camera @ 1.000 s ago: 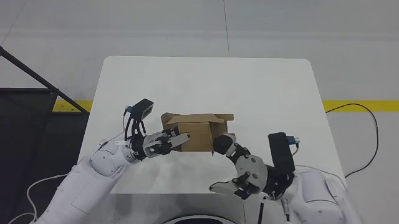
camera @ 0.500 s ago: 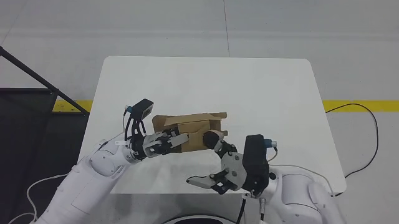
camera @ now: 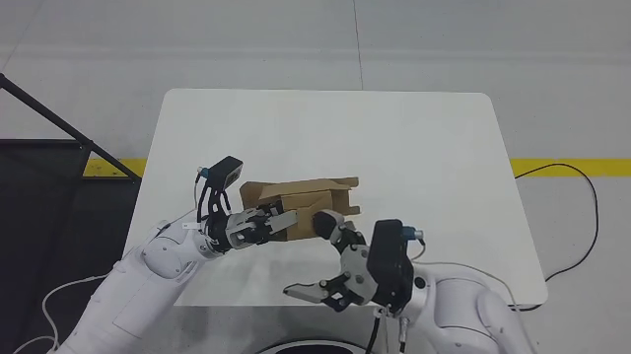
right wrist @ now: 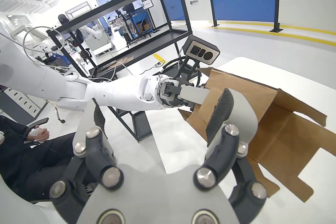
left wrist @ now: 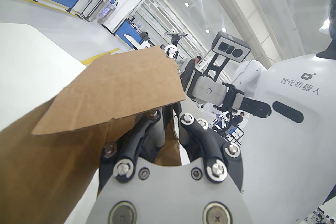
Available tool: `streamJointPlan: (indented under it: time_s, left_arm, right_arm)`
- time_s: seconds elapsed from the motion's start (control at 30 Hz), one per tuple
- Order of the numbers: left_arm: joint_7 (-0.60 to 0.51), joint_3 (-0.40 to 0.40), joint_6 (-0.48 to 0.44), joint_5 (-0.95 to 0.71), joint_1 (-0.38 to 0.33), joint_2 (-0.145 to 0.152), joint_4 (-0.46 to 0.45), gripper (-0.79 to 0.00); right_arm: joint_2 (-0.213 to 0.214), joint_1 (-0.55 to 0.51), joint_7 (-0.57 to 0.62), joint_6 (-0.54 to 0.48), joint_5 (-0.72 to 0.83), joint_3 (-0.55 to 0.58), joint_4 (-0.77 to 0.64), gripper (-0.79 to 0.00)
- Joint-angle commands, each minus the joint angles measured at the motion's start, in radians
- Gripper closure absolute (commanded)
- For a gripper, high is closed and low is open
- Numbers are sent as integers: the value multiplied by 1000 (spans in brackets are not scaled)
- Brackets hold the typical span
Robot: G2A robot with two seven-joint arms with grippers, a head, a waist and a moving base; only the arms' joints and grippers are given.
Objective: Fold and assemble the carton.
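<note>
A brown cardboard carton [camera: 296, 199] lies partly folded, flaps loose, near the front middle of the white table [camera: 414, 137]. My left gripper [camera: 273, 224] is at the carton's left end, shut on one cardboard wall [left wrist: 105, 93], which runs between its black fingers [left wrist: 155, 128]. My right gripper [camera: 308, 257] is open at the carton's front side. One padded finger [right wrist: 223, 109] presses the carton [right wrist: 265, 114] and the other finger [right wrist: 98, 114] hangs free over the table. The left gripper [right wrist: 195, 99] also appears in the right wrist view, clamped on the carton's far end.
The table's back and right parts are bare white surface. A black frame and dark mat [camera: 44, 147] stand off the table's left edge. A black shelf rack [right wrist: 157, 33] stands beyond the table on the left arm's side.
My right arm swung left along the front of the carton, its open gripper turning so one finger sits against the box. The carton shifted slightly left and looks flatter. The left gripper stayed put.
</note>
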Motion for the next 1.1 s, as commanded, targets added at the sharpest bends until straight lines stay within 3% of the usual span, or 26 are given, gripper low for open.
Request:
streamJointPlan:
  time_s: [0.0,0.4,0.73,1.07]
  left_arm:
    - [0,0,0,0,0,0,0,0]
    - [0,0,0,0,0,0,0,0]
    - [33,-8,32,27,15,-3,-32,0]
    - [37,-5,36,34,14,-8,-38,0]
  right_arm:
    - [0,0,1,1,-3,-2,-1,-785]
    - [12,-83,-75,-93,32,84,-28,-785]
    - [36,-201,-122,-252,165,265,20,-785]
    - [56,-277,-80,-371,306,377,103,-785]
